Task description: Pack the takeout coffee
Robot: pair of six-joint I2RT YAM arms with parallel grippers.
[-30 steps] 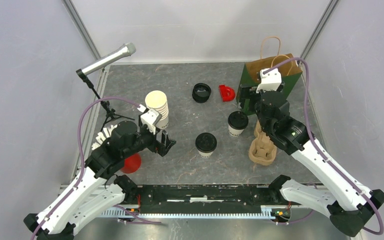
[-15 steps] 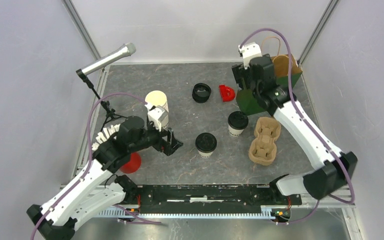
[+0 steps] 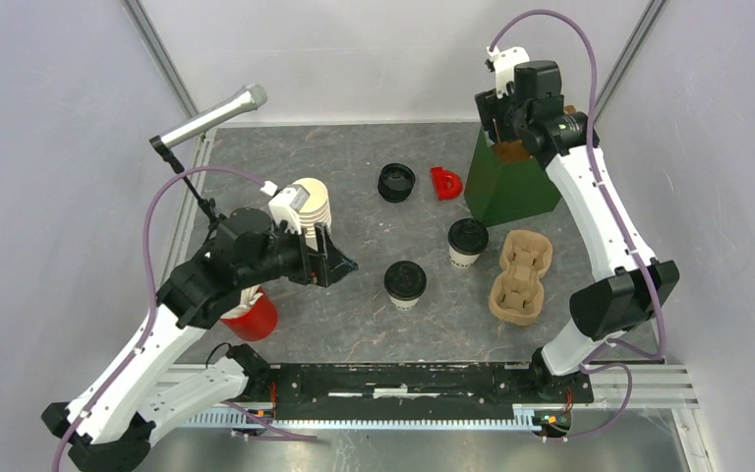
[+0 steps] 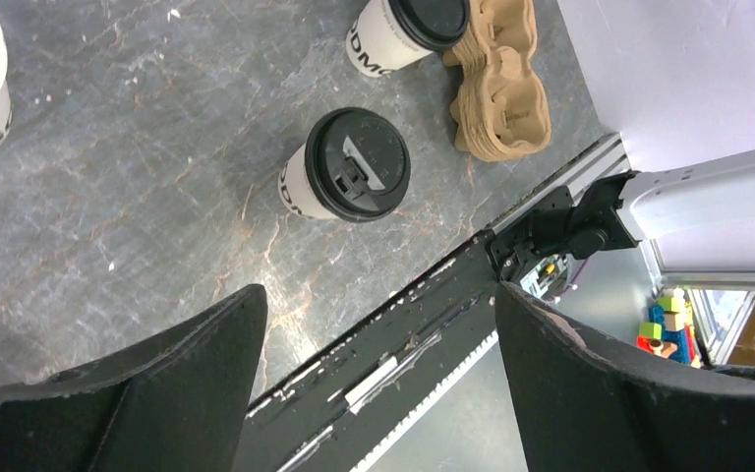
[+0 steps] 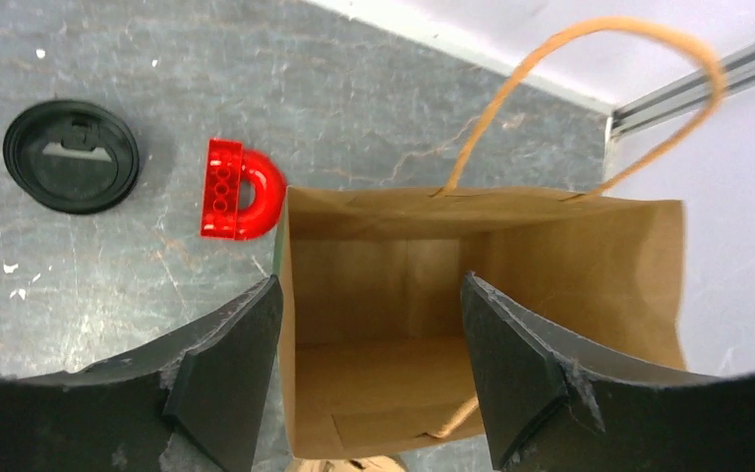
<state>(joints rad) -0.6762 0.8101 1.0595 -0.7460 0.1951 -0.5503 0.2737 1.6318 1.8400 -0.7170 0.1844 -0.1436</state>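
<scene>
The first coffee cup (image 3: 405, 283) stands on the worktop (image 3: 354, 177) with its lid on; the second coffee cup (image 3: 468, 242) stands just beside the brown tray (image 3: 521, 277); the left pincer (image 4: 378, 305) hangs above them, fingers apart, holding nothing; the right pincer (image 5: 369, 290) is apart too, over the open paper bag (image 5: 590, 265).

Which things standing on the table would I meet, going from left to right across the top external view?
Red cup → stack of lidless cups → nearer lidded coffee cup → farther lidded coffee cup → cardboard cup carrier.
</scene>
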